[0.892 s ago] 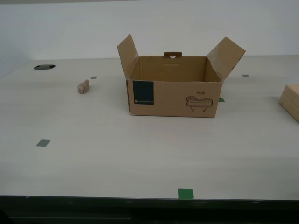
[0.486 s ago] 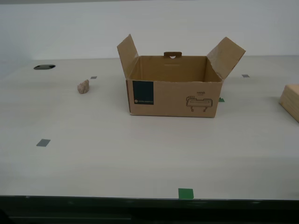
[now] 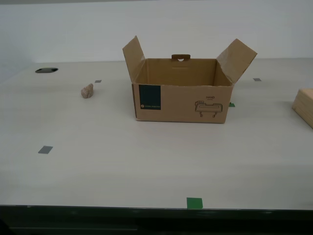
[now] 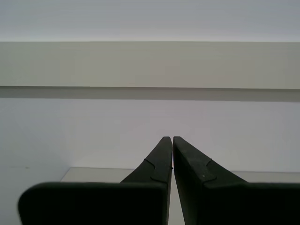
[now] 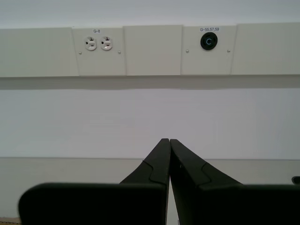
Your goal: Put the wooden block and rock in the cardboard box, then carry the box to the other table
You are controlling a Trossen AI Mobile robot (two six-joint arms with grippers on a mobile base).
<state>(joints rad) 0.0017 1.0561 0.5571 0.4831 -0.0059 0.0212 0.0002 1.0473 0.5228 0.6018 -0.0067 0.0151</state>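
Observation:
The cardboard box point(image 3: 182, 95) stands open in the middle of the off-white table point(image 3: 146, 161), flaps upright, a dark teal label on its front. The rock point(image 3: 87, 90) lies on the table toward the exterior view's left. The wooden block point(image 3: 305, 106) is cut off by the exterior view's right edge. Neither arm shows in the exterior view. My first gripper point(image 5: 168, 140) is shut and empty, pointing at a white wall. My second gripper point(image 4: 172, 138) is also shut with nothing in it, facing a wall. The other table is out of view.
A black hole point(image 3: 46, 70) sits in the table at the exterior view's far left. Grey tape point(image 3: 45, 150) and green tape point(image 3: 194, 202) squares mark the surface. A wall panel with a power outlet point(image 5: 98, 43) and a round socket point(image 5: 208, 41) faces the first wrist view.

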